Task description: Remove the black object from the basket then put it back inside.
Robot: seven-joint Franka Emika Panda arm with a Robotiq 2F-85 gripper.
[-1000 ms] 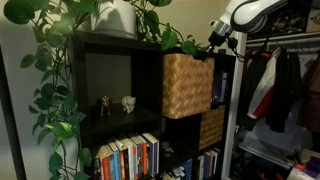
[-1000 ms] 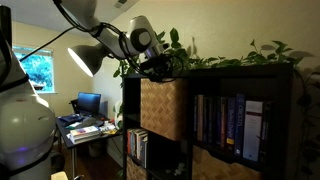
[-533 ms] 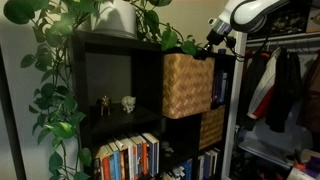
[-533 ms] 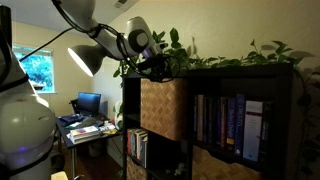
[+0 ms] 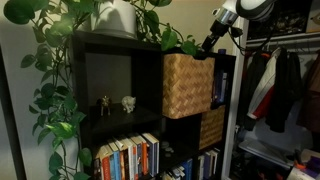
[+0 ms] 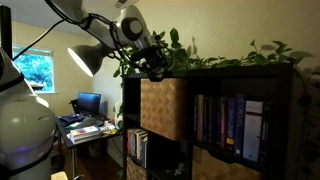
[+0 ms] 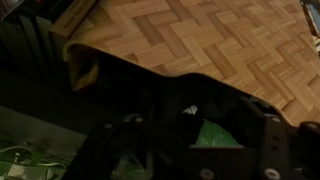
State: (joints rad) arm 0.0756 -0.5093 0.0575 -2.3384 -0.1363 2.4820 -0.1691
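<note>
The basket point(image 5: 187, 85) sits in an upper cubby of the black shelf point(image 5: 120, 42). A darker basket point(image 5: 211, 127) sits in the cubby diagonally below, and books point(image 6: 225, 122) stand above it. Leaves point(image 6: 181, 48) trail over the shelf top. The end effector point(image 5: 210, 44) hovers just above the basket's rim among the leaves. Its jaws are wide apart, and the black object cannot be made out.

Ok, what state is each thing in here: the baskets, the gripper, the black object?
tan basket: upright, shelved in the bookshelf.
gripper: at the tan basket's top rim; jaws wide open.
black object: not discernible in any view.
darker basket: upright, shelved one row lower.
</note>
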